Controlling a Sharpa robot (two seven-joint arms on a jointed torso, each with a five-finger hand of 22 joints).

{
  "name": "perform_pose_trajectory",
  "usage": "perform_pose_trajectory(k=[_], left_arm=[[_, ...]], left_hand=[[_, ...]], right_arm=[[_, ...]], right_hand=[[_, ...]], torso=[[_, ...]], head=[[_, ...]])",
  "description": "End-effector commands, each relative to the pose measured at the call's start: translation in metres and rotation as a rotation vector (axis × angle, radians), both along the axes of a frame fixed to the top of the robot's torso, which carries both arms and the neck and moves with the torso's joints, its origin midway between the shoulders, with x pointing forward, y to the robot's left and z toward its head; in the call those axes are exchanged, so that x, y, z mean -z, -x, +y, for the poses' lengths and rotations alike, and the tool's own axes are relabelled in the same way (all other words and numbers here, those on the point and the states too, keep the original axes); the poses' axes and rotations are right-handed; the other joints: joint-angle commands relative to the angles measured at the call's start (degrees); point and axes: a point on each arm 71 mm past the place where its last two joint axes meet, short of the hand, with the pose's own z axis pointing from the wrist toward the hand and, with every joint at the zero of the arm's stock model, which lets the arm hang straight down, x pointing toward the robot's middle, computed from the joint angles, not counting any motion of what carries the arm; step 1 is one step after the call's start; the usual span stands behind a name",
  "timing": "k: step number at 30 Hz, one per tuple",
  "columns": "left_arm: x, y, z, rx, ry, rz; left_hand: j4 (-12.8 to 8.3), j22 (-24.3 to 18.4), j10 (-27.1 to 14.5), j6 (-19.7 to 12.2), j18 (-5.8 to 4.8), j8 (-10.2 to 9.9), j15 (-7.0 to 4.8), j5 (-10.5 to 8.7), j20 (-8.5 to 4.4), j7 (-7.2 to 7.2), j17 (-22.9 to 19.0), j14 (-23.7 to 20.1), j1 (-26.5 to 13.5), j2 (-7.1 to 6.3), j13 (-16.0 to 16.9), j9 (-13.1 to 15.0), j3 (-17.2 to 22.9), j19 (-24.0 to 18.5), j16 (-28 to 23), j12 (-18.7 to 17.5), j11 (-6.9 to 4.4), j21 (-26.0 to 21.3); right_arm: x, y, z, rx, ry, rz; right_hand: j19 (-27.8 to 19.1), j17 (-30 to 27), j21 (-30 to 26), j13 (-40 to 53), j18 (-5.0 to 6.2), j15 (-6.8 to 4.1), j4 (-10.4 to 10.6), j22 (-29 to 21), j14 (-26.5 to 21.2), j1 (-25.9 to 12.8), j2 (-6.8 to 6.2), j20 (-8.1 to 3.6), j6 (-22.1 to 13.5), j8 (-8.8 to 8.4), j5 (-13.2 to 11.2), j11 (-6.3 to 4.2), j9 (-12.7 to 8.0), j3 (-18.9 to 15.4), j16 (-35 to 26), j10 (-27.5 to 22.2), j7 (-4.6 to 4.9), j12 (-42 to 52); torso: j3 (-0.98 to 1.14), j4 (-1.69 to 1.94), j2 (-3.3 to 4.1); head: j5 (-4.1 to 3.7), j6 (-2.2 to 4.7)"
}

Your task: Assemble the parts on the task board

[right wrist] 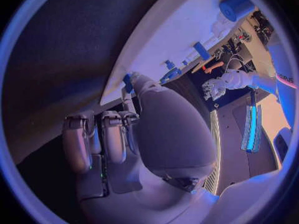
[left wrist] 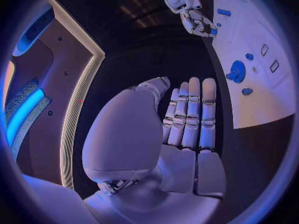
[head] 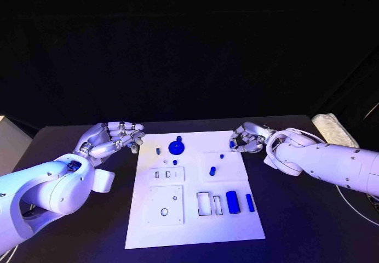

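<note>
**A:** What lies on the table?

**B:** A white task board [head: 193, 230] sits flat in the middle of a black table [head: 308, 219], its long side running away from the robot. Small blue parts are scattered over it. Near the far edge is a round blue part with a stub on top [head: 177, 146]. Beside it, toward the left arm, is a tiny blue piece [head: 159, 150], too small to make out its shape. Mid-board lies a short blue peg [head: 212, 171], with a smaller blue speck [head: 222, 156] beyond it. On the near right side a blue cylinder [head: 233, 202] lies next to a thinner blue bar [head: 250, 203], beside some empty rectangular slots.

**A:** Where is the left hand?

**B:** The left hand [head: 114, 139] hovers at the board's far left corner, just off its edge. In its wrist view the fingers [left wrist: 190, 114] are stretched out straight, side by side, with nothing in them, so it is open and empty.

**A:** And the right hand?

**B:** The right hand [head: 248, 139] is at the far right corner of the board. Its fingers are curled inward. A small blue part [head: 233, 144] shows at the fingertips, and in the right wrist view a bit of blue [right wrist: 127, 81] peeks out at the tip of the thumb. It looks pinched there, but most of the piece is hidden by the fingers, so its shape cannot be told.

**A:** Anything else?

**B:** A pale ribbed object [head: 336, 127] lies at the table's far right, partly cut off behind the right arm.
</note>
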Motion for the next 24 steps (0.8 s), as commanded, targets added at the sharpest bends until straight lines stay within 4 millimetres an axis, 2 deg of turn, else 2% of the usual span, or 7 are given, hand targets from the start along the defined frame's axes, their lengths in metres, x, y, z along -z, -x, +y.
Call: perform_pose_trajectory(k=[1,4,11,17,20,24], left_arm=[[-0.0014,0.0005,-0.0016,0.017,0.003,-0.007],[-0.0014,0.0005,-0.0014,0.017,0.003,-0.007],[-0.0013,0.0004,-0.001,0.016,0.002,-0.006],[-0.0012,0.0003,-0.0008,0.016,0.001,-0.005],[-0.0011,0.0001,-0.0007,0.016,0.001,-0.005],[-0.0009,-0.0002,-0.0004,0.015,0.0,-0.004]], left_hand=[[0.0,0.0,-0.5,-0.2,0.8,0.4,-0.13,-0.31,-0.13,0.0,0.1,0.4,-0.2,-0.38,0.1,0.1,0.4,-0.5,-0.3,0.2,0.01,0.2],[0.0,0.0,-0.5,-0.2,0.8,0.4,-0.13,-0.31,-0.13,0.0,0.1,0.4,-0.2,-0.38,0.1,0.1,0.4,-0.5,-0.3,0.2,0.01,0.2],[0.0,0.0,-0.5,-0.2,0.8,0.4,-0.13,-0.31,-0.13,0.0,0.1,0.4,-0.2,-0.38,0.1,0.1,0.4,-0.5,-0.3,0.2,0.01,0.2],[0.0,0.0,-0.5,-0.2,0.8,0.4,-0.13,-0.31,-0.13,0.0,0.1,0.4,-0.2,-0.38,0.1,0.1,0.4,-0.5,-0.3,0.2,0.01,0.2],[0.0,0.0,-0.5,-0.2,0.8,0.4,-0.13,-0.31,-0.13,0.0,0.1,0.4,-0.2,-0.38,0.1,0.1,0.4,-0.5,-0.3,0.2,0.01,0.2],[0.0,0.0,-0.5,-0.2,0.8,0.4,-0.13,-0.31,-0.13,0.0,0.1,0.4,-0.2,-0.38,0.1,0.1,0.4,-0.5,-0.3,0.2,0.01,0.2]], right_arm=[[0.0013,0.0005,0.0024,-0.013,0.004,0.011],[0.001,0.0005,0.0025,-0.009,0.005,0.007],[-0.0002,0.0002,0.0023,0.016,0.007,-0.012],[-0.0022,0.0002,0.0024,0.034,0.0,-0.038],[-0.0039,0.0005,0.0033,0.044,-0.011,-0.058],[-0.0064,0.0018,0.0058,0.062,-0.026,-0.084]], right_hand=[[6.0,15.1,0.1,15.1,-0.83,-0.55,0.1,15.1,6.1,0.0,0.57,-0.35,0.4,0.23,-0.3,-0.4,0.1,0.5,0.2,6.0,0.0,0.1],[6.0,15.1,0.1,15.1,-0.83,-0.57,0.1,15.1,6.1,0.0,0.58,-0.37,0.4,0.24,-0.3,-0.41,0.1,0.5,0.2,6.0,-0.01,0.1],[6.0,15.1,0.1,15.1,-0.83,-0.74,0.4,15.1,6.1,-0.6,0.46,-0.58,0.7,0.38,-0.3,-0.55,0.0,0.7,0.2,6.0,-0.13,0.1],[6.0,15.1,0.1,15.1,-0.83,-1.4,0.4,15.1,6.1,-0.7,1.7,-1.17,2.9,1.8,0.3,-1.36,0.5,2.5,0.2,6.0,-1.07,0.1],[6.0,15.1,0.1,15.1,-0.83,-1.95,0.1,15.1,6.1,-0.9,2.3,-1.66,4.2,2.99,0.6,-2.02,0.9,3.5,0.2,6.0,-1.83,0.1],[6.0,15.1,0.1,15.1,-0.83,-2.2,0.0,15.1,6.1,-1.2,2.5,-1.93,4.6,3.62,0.6,-2.37,1.2,3.9,0.2,6.0,-2.21,0.1]], torso=[[0.01,0.0,0.0],[-0.02,0.0,0.0],[0.03,-0.02,-0.02],[0.02,-0.01,-0.04],[0.02,-0.02,-0.03],[-0.01,-0.04,-0.06]], head=[[0.02,-0.1],[-0.01,-0.13],[0.04,-0.19],[-0.01,-0.17],[-0.03,-0.14],[-0.03,-0.14]])
